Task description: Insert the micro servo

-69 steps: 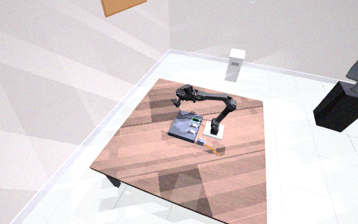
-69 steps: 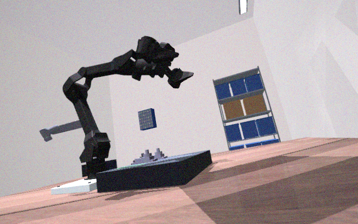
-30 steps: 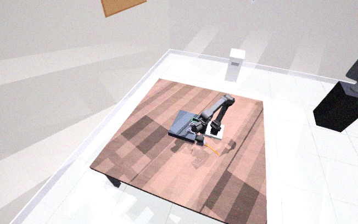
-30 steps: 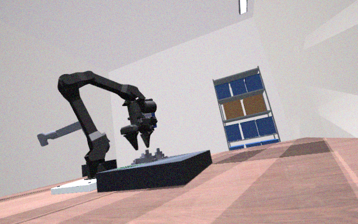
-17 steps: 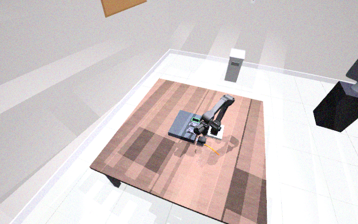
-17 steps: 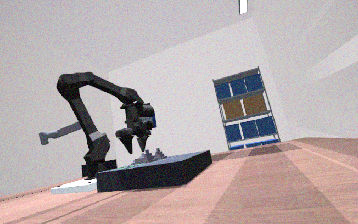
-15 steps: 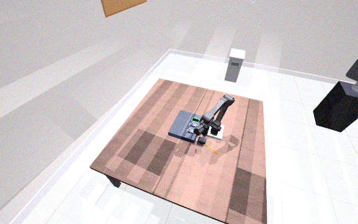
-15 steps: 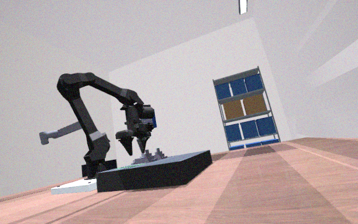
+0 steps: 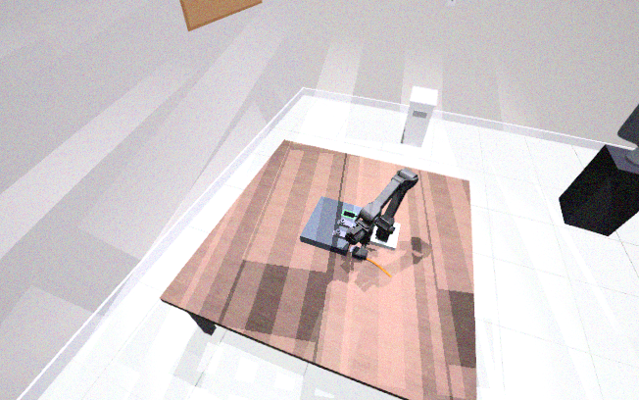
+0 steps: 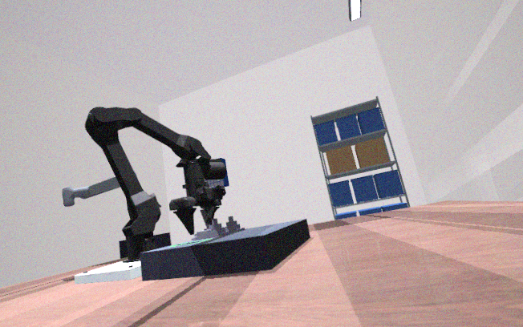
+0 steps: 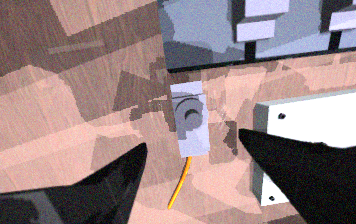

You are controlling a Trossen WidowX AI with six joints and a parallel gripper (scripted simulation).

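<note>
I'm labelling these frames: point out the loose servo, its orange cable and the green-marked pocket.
loose servo (image 11: 190, 119), wrist view, on its top face.
orange cable (image 11: 180, 184), wrist view, mid-length.
green-marked pocket (image 9: 349, 214), top view, on its outline.
</note>
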